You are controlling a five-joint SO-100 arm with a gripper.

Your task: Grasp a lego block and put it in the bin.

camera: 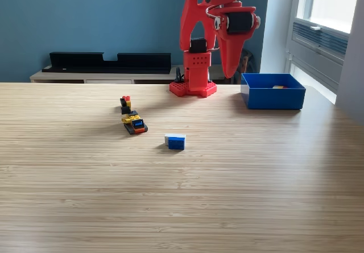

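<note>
Nearest the camera, only the bare pale wood grain of the bench (182,207) is seen. Farther back, near the middle of the exterior view, a small blue and white lego block (176,141) is found lying on the wood. Beyond it and toward the exterior view's left, a cluster of black, yellow, blue and red lego pieces (135,123) is seen, with a smaller black and red lego piece (125,103) just behind it. Farther still, on the exterior view's right, the blue bin (273,98) is set on the bench, well apart from the blocks; something small and light-coloured is glimpsed inside it, too small to be identified. At the back edge of the bench, the red arm (199,59) is mounted on its red base (193,88). The tool (230,65) is held raised above the bench, pointing downward, just to the left of the bin in this view; nothing is seen pinched in it, and whether it is spread or pressed together cannot be told. Behind everything, a low shelf (108,71) is set against a blue wall (85,14).
</note>
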